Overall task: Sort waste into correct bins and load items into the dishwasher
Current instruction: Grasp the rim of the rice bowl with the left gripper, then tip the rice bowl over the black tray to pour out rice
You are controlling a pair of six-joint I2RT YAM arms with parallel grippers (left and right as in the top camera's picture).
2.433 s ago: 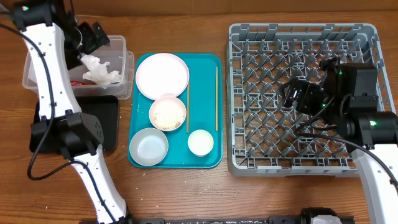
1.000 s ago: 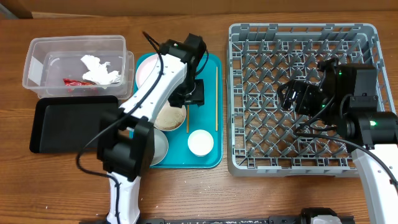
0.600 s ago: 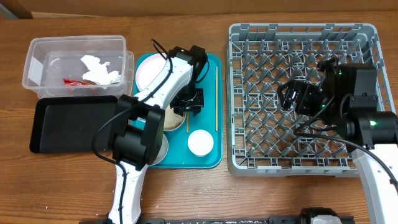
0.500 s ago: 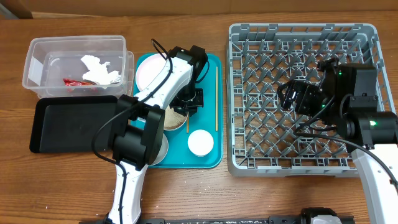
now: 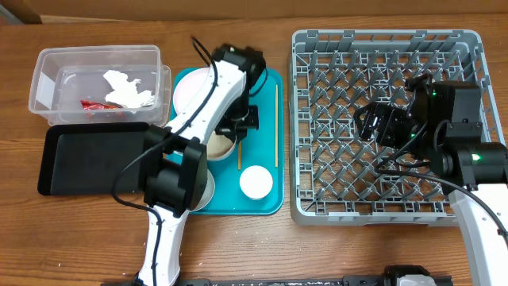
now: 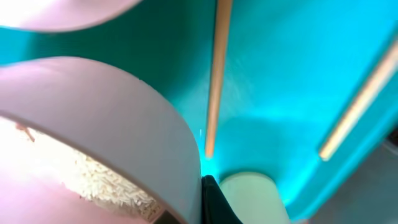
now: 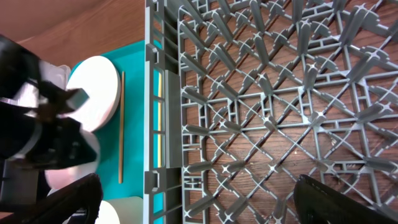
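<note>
My left gripper is shut on the right rim of the white bowl that holds rice, just above the teal tray. In the left wrist view the bowl wall fills the left side, with one dark fingertip pressed against its outside. Beside it lie two chopsticks and the small cup. The plate sits behind the bowl. A second bowl is mostly hidden under my left arm. My right gripper hangs open over the grey dish rack.
The clear tub at the back left holds tissue and a red wrapper. A black tray lies in front of it. The teal tray sits between the bins and the rack.
My left gripper's jaws have closed onto the rice bowl's rim and the wrist has moved down, to the right and toward the front. The right arm has not moved.
</note>
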